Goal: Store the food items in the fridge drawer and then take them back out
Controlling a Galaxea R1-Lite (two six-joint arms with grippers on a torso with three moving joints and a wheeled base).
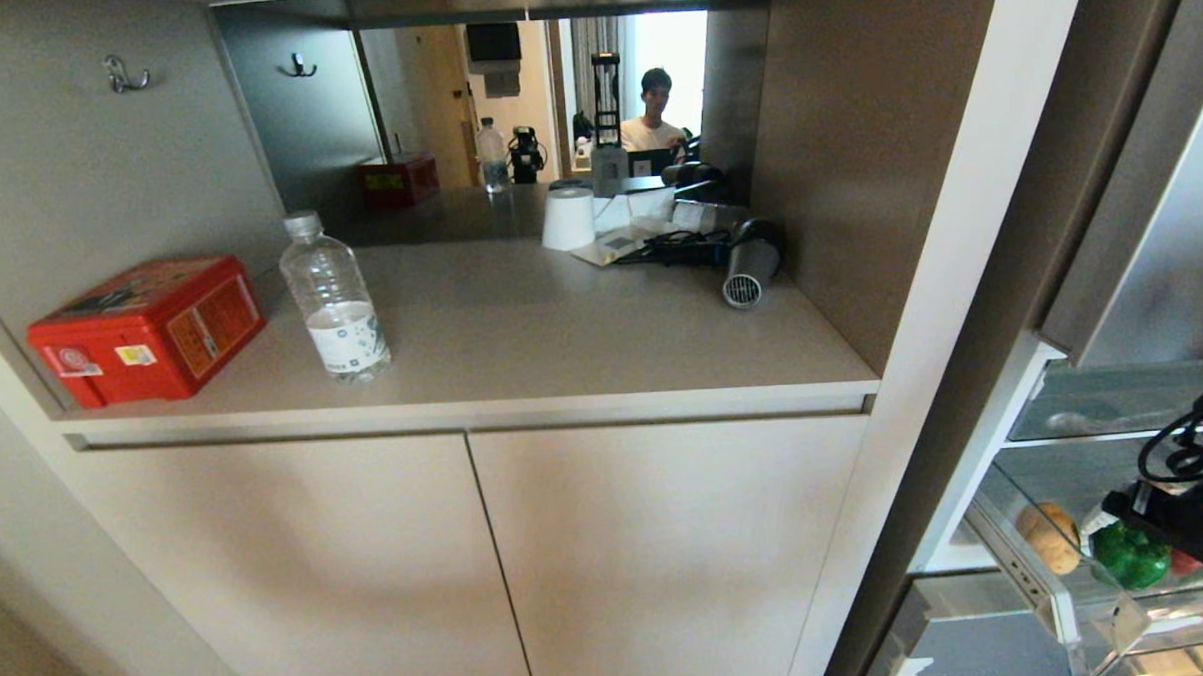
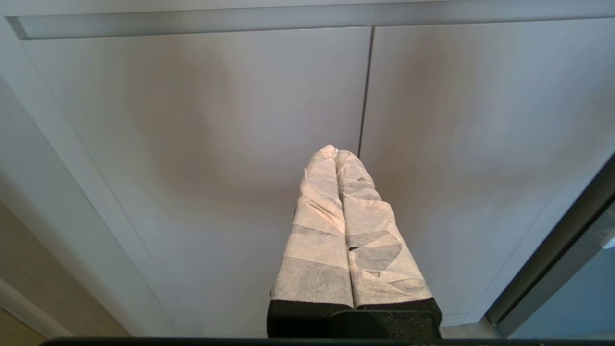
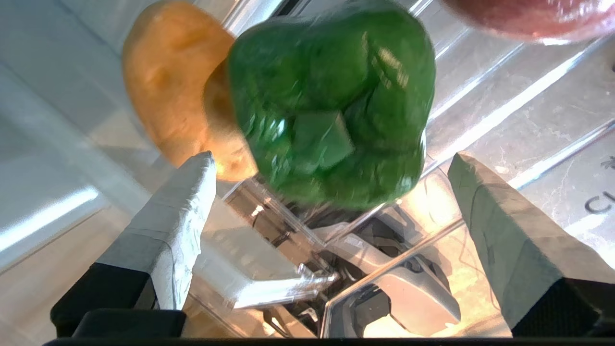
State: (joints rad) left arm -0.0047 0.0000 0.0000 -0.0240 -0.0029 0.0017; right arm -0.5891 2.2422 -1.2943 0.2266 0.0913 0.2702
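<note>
The right gripper [image 3: 331,168] hangs spread wide over the fridge drawer, holding nothing, its taped fingers [image 3: 182,216] flanking the glossy dark-green bell pepper [image 3: 331,101] without touching it. The pepper lies in the clear plastic fridge drawer [image 1: 1056,602] at the scene's lower right, pressed against the oval tan-brown potato [image 3: 168,91] on its left; a reddish rounded item [image 3: 523,14] shows just beyond. To do the step well, I would judge that the gripper should centre on the pepper's widest part, drop until both fingers clear its shoulders, and close gently so the slick skin does not squirt out or shove the potato. The left gripper [image 2: 336,156] is parked, pressed together, before the pale cabinet doors [image 2: 192,144]. On the bench [image 1: 562,339] stand a clear plastic water bottle [image 1: 333,299] and a red rectangular box [image 1: 151,329].
</note>
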